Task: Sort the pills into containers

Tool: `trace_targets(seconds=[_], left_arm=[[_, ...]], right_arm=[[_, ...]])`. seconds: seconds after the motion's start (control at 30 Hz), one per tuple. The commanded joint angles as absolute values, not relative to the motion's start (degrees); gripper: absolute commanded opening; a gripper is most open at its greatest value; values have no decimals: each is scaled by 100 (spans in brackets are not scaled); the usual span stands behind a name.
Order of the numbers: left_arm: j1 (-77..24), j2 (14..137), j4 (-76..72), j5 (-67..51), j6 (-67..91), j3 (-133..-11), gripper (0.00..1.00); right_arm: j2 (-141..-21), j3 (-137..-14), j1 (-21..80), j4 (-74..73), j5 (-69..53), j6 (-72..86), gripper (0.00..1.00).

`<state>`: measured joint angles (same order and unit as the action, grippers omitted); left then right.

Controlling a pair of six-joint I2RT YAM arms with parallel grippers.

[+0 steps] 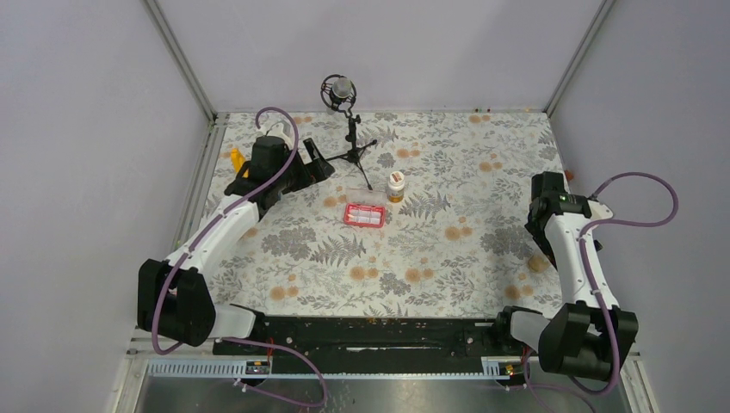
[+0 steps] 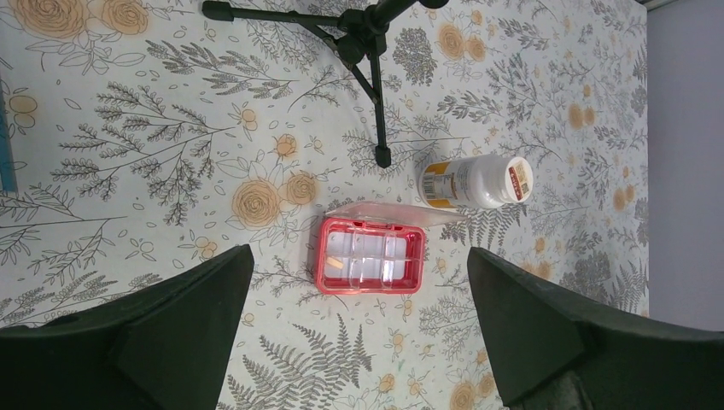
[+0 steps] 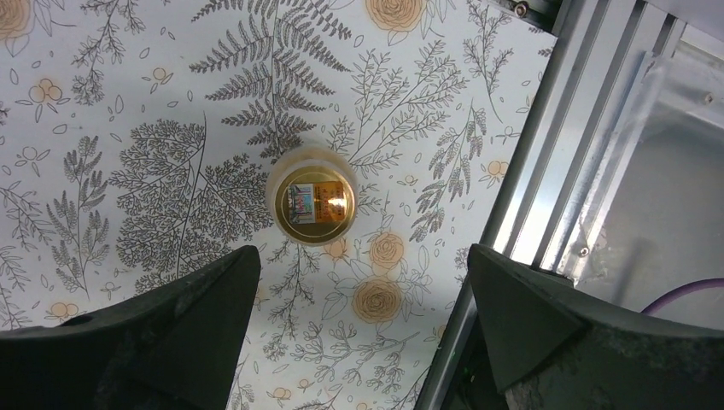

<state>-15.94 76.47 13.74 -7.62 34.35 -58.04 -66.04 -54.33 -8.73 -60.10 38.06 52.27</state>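
Observation:
The pink compartment box lies open mid-table, its clear lid folded back. One yellowish pill sits in a left compartment of the box; I see no other pills. The white-capped orange-labelled bottle stands just behind the box and also shows in the left wrist view. My left gripper is open and empty, high above the table to the left of the box. My right gripper is open and empty above the clear yellowish bottle, which stands capped near the right edge.
A black microphone tripod stands at the back centre, its legs reaching toward the bottle. A toy-brick block sits at the back left. A metal rail runs along the table's right edge.

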Motion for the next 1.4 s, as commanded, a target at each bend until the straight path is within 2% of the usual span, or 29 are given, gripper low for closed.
trace_targets(seconds=[0.0, 0.37, 0.63, 0.7, 0.87, 1.0, 1.27, 1.37], left_arm=[[-1572, 7688, 1251, -907, 3396, -6134, 98], [-1571, 7699, 1244, -914, 3376, -6130, 98], [-1573, 7741, 1245, -883, 3364, -6169, 99], [-1573, 7762, 1236, -892, 3361, -6193, 99], [-1573, 7788, 1194, -954, 3336, -6204, 99], [-1571, 7767, 1074, -1080, 3280, -6166, 99], [-1603, 7718, 652, -1702, 3013, -5948, 99], [-1661, 7744, 434, -2176, 2895, -5883, 99]], right_arm=[[-6756, -5271, -941, -5855, 3869, 5456, 99], [-7244, -5040, -1234, -4687, 3376, 4658, 80], [-7558, -5036, -1378, -4526, 3266, 4693, 71], [-7598, -5012, -1389, -4518, 3292, 4731, 65], [-7481, -4959, -1389, -4522, 3389, 4665, 41], [-7264, -4967, -1389, -4502, 3181, 4379, 30], [-6767, -5122, -1116, -4428, 1496, 3990, 25], [-6789, -5182, -783, -4179, 390, 3722, 25]])
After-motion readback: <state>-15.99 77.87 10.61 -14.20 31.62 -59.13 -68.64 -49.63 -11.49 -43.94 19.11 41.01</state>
